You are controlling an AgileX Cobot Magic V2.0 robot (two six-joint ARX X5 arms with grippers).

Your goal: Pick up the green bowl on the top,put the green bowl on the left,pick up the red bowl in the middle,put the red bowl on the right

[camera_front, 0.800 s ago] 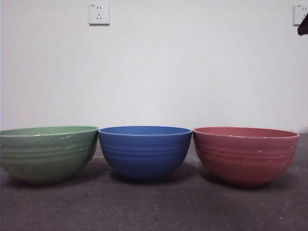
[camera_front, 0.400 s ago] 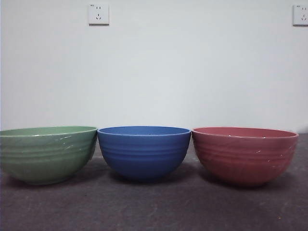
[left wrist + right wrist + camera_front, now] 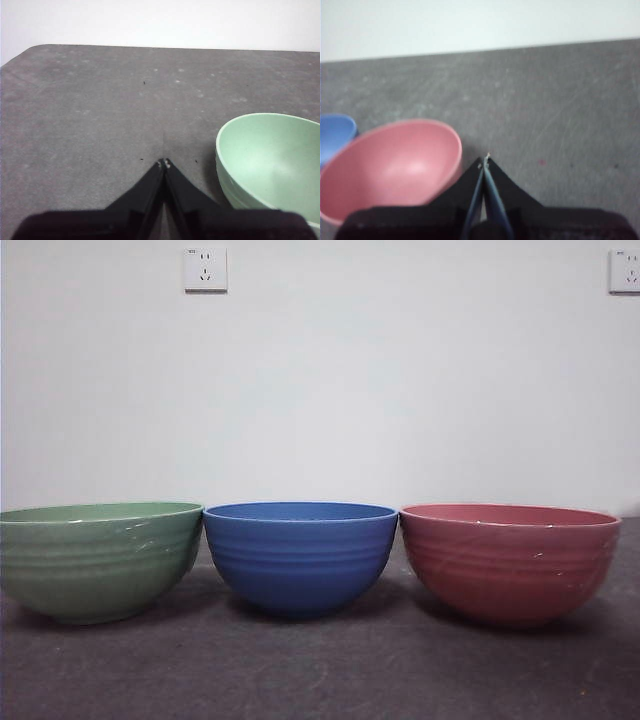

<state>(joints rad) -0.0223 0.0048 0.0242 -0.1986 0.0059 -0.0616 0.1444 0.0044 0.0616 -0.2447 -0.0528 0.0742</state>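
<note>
The grey table (image 3: 320, 670) carries three bowls in one row, all the same size and all standing upright with the mouth open to the top. A round bowl has no long axis, so none of them points to any side.

The green bowl (image 3: 98, 560) is one in number. It is a muted sage green, glossy, with faint horizontal ribs around its side. In the front view it stands at the 9 o'clock end of the row, and its rim comes very close to the blue bowl (image 3: 300, 558) in the middle; whether they touch I cannot tell.

The red bowl (image 3: 510, 562) is also one. It is a dusty pinkish red, glossy, with the same faint ribs (small bright glints sit on its side). It stands at the 3 o'clock end of the row, with its rim very close to the blue one.

Two white wall sockets (image 3: 205, 269) are on the wall behind, one at about 11 o'clock and one at the 1 o'clock corner.

The left gripper (image 3: 164, 162) hovers above bare table near the green bowl, holding nothing, its two jaws pressed together at the tips. The right gripper (image 3: 485, 160) hangs near the red bowl, jaws also closed together and empty.
</note>
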